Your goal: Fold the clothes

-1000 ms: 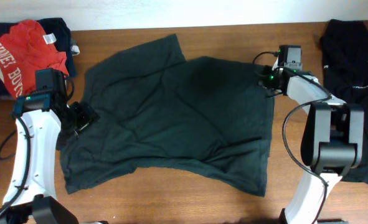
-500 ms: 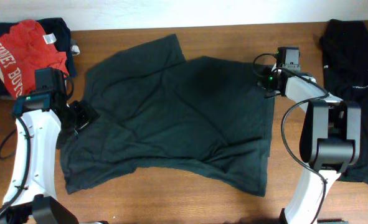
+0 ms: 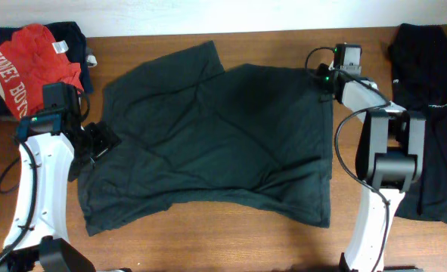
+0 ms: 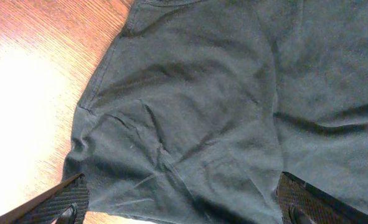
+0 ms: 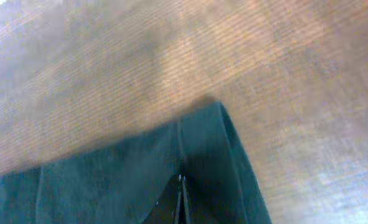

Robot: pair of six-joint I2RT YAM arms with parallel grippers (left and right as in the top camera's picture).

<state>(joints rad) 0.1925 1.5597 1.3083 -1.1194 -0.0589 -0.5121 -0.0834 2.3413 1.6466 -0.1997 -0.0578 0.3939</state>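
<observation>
The dark green T-shirt (image 3: 223,136) seems soft and limp, best held by corners; right claw (image 3: 323,78) pinches one, left claw (image 3: 100,140) stands wide.

Only the finger ends of the left gripper (image 4: 179,213) show. The dark shirt (image 4: 221,93) ahead of them runs off the edges. Around the right gripper (image 5: 180,202) everything is blurry.

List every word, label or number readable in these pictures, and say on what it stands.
Red shirt: white lettering, creased and cut off, too blurred to read.
White neck tag on it: too small to read.
Black garment at the right edge: small white marks, unreadable.
Dark green shirt: no text.
</observation>
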